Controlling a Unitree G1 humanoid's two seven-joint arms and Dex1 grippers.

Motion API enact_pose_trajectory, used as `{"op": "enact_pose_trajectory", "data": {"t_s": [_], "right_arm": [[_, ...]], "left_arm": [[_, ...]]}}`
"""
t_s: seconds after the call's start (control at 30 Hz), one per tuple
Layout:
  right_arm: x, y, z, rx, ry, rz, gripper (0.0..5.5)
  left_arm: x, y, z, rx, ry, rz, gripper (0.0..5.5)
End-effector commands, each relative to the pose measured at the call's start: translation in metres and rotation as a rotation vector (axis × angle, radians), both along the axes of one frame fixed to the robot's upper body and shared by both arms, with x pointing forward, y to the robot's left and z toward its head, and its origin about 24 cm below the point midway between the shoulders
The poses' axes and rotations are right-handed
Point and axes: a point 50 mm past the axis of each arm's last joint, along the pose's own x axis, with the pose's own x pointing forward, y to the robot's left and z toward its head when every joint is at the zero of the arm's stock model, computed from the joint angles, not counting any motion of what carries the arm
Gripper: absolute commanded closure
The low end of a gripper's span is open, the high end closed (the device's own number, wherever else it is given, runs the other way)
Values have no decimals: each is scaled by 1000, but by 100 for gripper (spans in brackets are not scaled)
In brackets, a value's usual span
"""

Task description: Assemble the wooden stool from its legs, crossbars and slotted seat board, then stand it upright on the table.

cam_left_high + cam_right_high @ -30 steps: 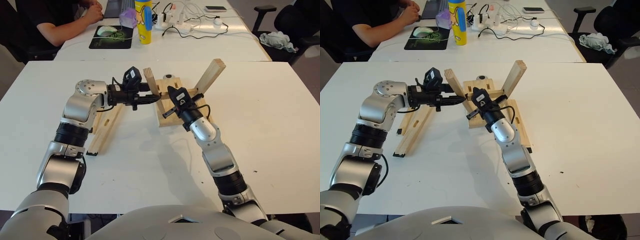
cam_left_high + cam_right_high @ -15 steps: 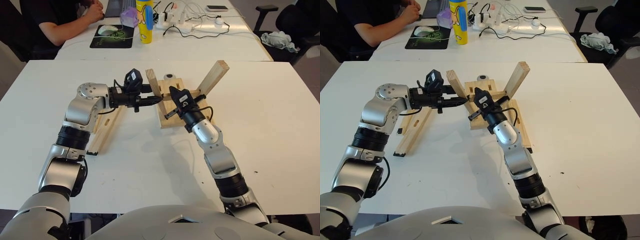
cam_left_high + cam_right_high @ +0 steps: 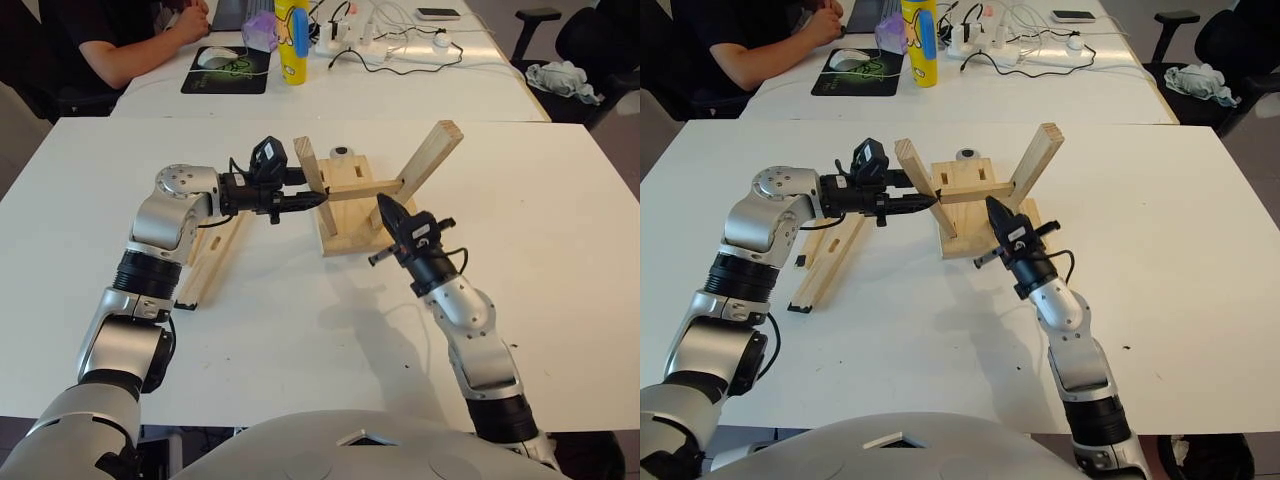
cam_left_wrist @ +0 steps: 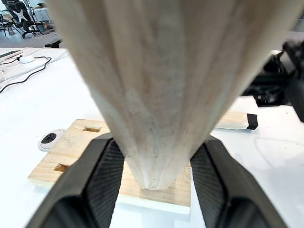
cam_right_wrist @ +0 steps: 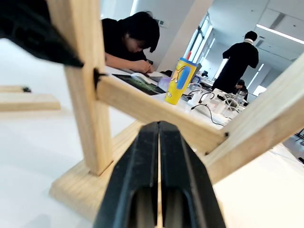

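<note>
Assembly is sitting partway through. In the upper middle of the head views the slotted seat board [image 3: 345,238] is lying flat on the tabletop [image 3: 570,250]. Two legs are rising out of it, the left leg [image 3: 306,165] and the right leg [image 3: 432,158], splaying apart and joined by a crossbar [image 3: 362,189].

The left tool [image 3: 312,199] is pinching the left leg close to the crossbar joint, its fingers [image 4: 102,180] pressing on either side. The right tool [image 3: 386,208], fingers pressed together on nothing, is hovering just below the crossbar, over the board's right part.

Other leg pieces [image 3: 208,268] are lying at centre left, under the left arm.

To my eye this first leg pair is being seated. Next it needs pressing home squarely, then the other pieces need fetching, which calls for a tool spreading first.
</note>
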Motion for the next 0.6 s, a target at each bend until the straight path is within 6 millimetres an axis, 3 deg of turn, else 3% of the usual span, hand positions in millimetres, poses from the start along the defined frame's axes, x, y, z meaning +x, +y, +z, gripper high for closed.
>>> {"op": "enact_pose_trajectory", "data": {"t_s": [0.03, 0.27, 0.37, 0.6], "right_arm": [[3, 5, -30, -72, 102, -11, 550], [30, 23, -36, -81, 193, -61, 550], [29, 26, -55, -214, 366, -62, 550], [18, 31, -67, -269, 608, -50, 550]], "left_arm": [[-12, 2, -41, 82, 185, -18, 346], [-9, 5, -41, 109, 181, -17, 346], [-4, 7, -39, 127, 165, -18, 346], [5, 8, -31, 121, 124, 6, 346]]}}
